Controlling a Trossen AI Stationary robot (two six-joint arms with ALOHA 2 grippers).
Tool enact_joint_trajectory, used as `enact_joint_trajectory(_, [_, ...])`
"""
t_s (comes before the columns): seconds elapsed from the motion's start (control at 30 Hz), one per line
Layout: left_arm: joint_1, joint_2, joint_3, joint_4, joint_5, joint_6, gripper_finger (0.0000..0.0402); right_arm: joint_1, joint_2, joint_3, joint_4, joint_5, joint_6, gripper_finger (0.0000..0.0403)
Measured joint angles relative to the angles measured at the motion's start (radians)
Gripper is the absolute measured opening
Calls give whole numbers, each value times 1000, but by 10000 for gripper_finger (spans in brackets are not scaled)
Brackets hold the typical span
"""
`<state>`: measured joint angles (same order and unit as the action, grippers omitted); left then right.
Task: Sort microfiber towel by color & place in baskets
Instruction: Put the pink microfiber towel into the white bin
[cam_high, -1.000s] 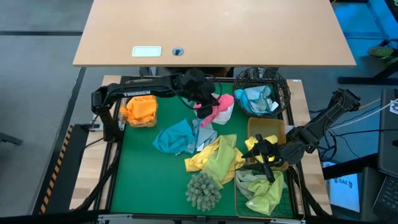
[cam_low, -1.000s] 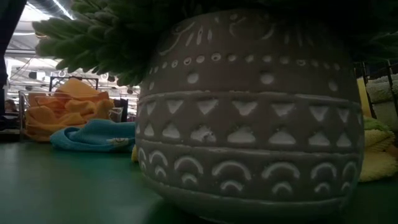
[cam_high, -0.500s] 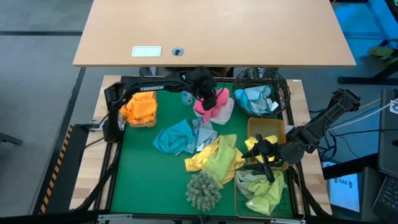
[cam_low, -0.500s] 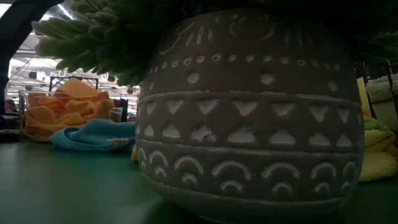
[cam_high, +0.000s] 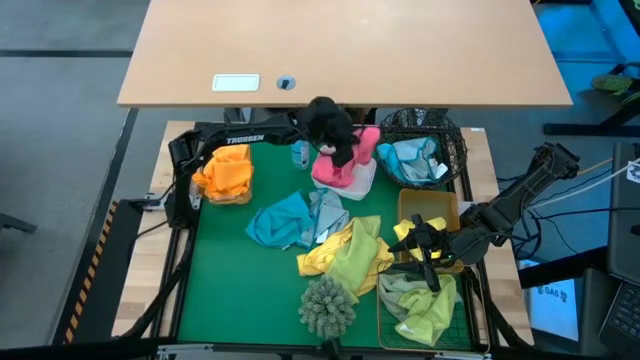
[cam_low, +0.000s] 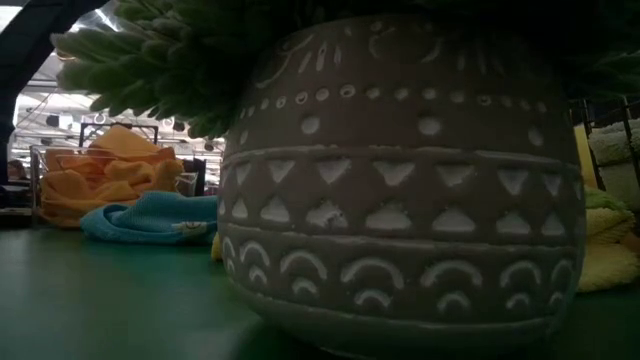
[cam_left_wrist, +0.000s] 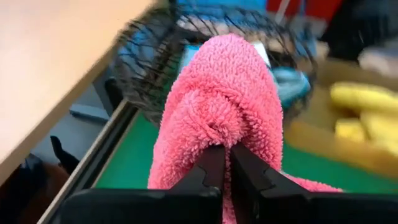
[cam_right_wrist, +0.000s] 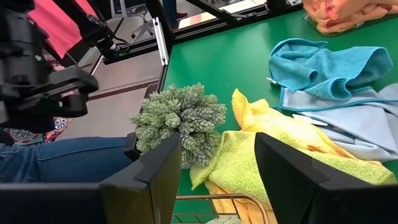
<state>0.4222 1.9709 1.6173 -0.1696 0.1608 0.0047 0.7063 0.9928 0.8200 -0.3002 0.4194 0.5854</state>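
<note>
Pink towel (cam_high: 350, 160) now farther right in clamped left jaws (cam_high: 340, 152); right jaws (cam_high: 425, 245) apart, idle.

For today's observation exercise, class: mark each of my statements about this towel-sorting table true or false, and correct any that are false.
1. The left pincer is shut on a pink towel. True.
2. The right pincer grips a yellow towel. False: it is open and holds nothing, hovering by the gold baskets.
3. Orange towels lie in a container at the table's far left. True.
4. The black wire basket holds orange towels. False: it holds teal-blue towels.
5. The spiky grey-green plant sits inside a gold basket. False: it stands on the green mat.
</note>
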Motion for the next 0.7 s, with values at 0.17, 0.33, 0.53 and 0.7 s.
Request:
enact_joint_trajectory(0.17, [-51,0,0,-45,-67,136,4,0,0,0,-2,0,0,202])
enact_joint_trajectory(0.33, [-86,0,0,-97,-182,279,4,0,0,0,-2,0,0,202])
enact_joint_trajectory(0.53, [-96,8,-10,-155,-204,324,4,0,0,0,-2,0,0,202])
enact_joint_trajectory(0.7, [-97,31,-63,-184,-200,342,5,0,0,0,-4,0,0,202])
